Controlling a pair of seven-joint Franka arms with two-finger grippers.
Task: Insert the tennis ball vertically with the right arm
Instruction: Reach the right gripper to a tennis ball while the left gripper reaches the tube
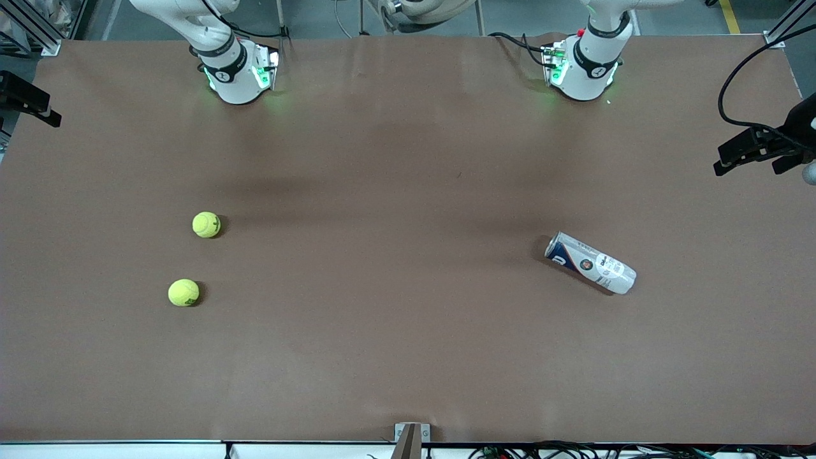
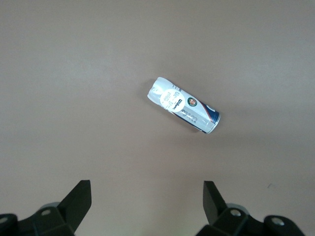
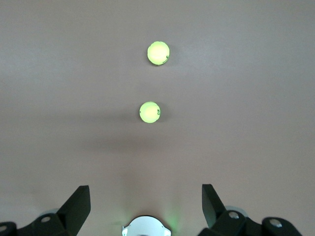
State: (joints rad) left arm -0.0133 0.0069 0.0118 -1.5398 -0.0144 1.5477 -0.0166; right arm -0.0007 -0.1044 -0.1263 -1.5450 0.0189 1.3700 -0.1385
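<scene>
Two tennis balls (image 1: 206, 224) (image 1: 183, 292) lie apart; the Wilson ball can (image 1: 591, 262) lies on its side; left gripper (image 2: 146, 196) and right gripper (image 3: 145, 196) hang high, fingers spread, holding nothing.

The left gripper (image 2: 146, 204) hangs high over the brown table (image 2: 74, 98), its 2 black fingers (image 2: 78, 199) spread wide apart with nothing between them. On the table beneath lies 1 tennis ball can (image 2: 183, 104), white with a dark blue band at one end, on its side, well apart from the fingers.
</scene>
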